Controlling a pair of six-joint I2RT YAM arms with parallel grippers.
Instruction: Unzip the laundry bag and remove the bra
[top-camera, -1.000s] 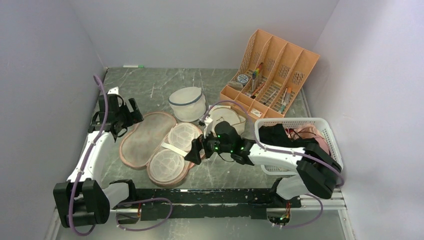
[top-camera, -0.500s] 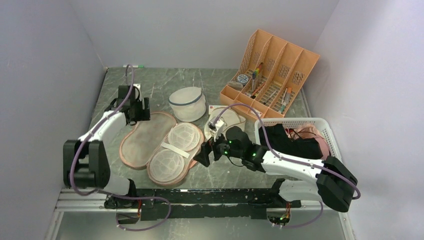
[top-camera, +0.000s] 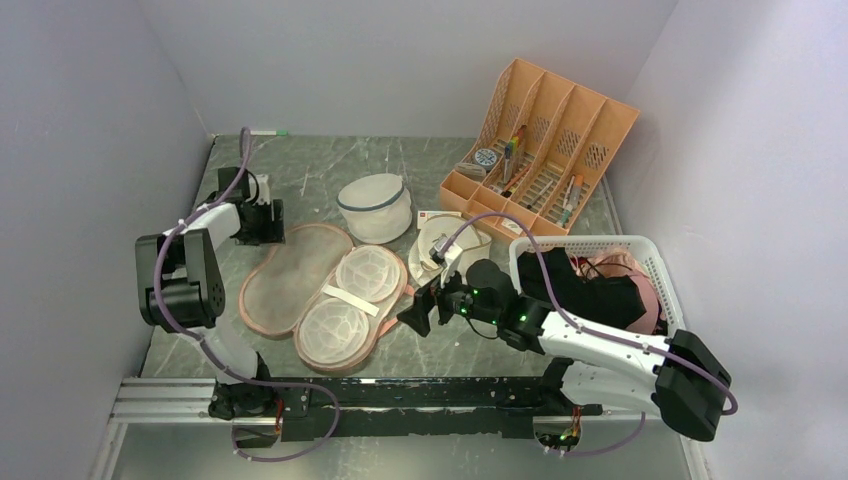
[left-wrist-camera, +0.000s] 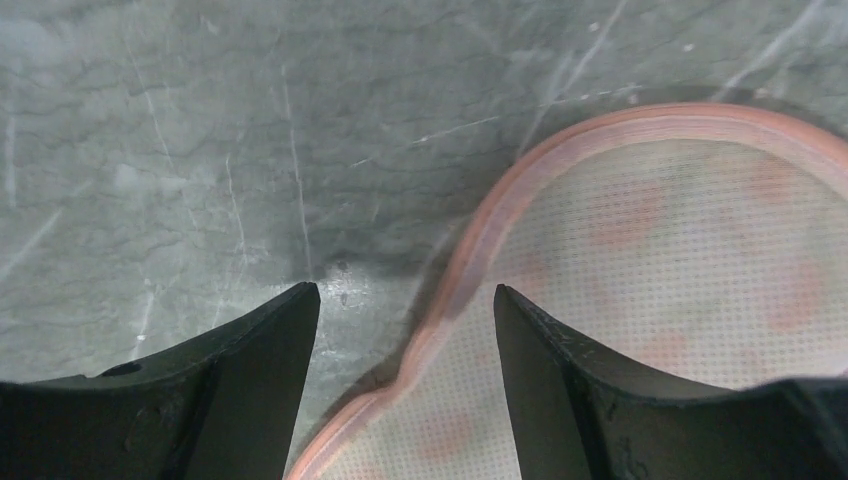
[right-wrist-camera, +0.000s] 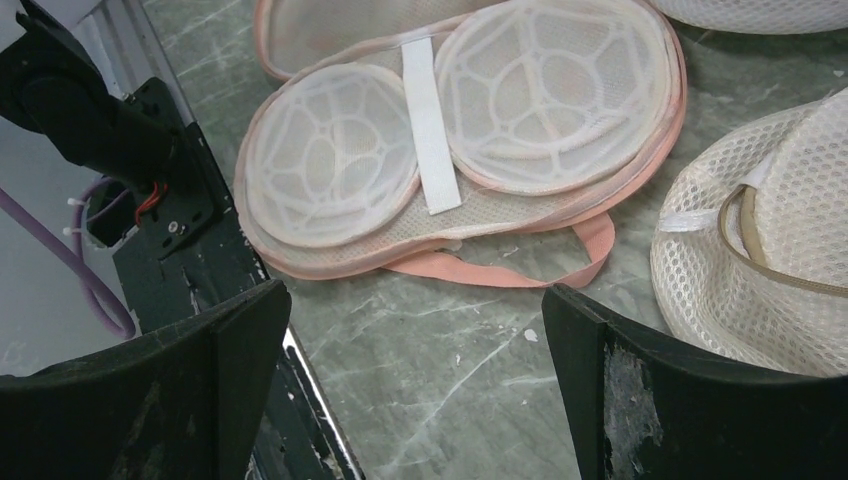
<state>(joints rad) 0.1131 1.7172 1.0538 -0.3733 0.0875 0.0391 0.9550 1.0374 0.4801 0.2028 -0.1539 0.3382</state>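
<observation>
Laundry bag (top-camera: 290, 278) unzipped and spread flat at the left centre of the worktop (top-camera: 430, 350), one half lining-up, the other carrying two white mesh cups (right-wrist-camera: 330, 155) joined by a white band (right-wrist-camera: 428, 120); printed outside turned down, visible only as faint orange blotches through the fabric. Bra (top-camera: 605, 292) apparently the black heap in the white basket (top-camera: 600, 243) at the right, well apart from the bag, partly covered by the right arm and its cable, straps not made out, pink cloth (top-camera: 650, 290) beside it. Left end effector (left-wrist-camera: 405, 300) at the bag's far left rim, fingers apart, pink zip edging (left-wrist-camera: 480, 250) running up through the gap, nothing clamped; contact with the edging impossible to judge, finger bases cut off by the frame. Right end effector (right-wrist-camera: 415, 295) spread wide over bare worktop just beside the bag's near right end, empty, a pink loop (right-wrist-camera: 500, 270) lying along the bag's edge there
</observation>
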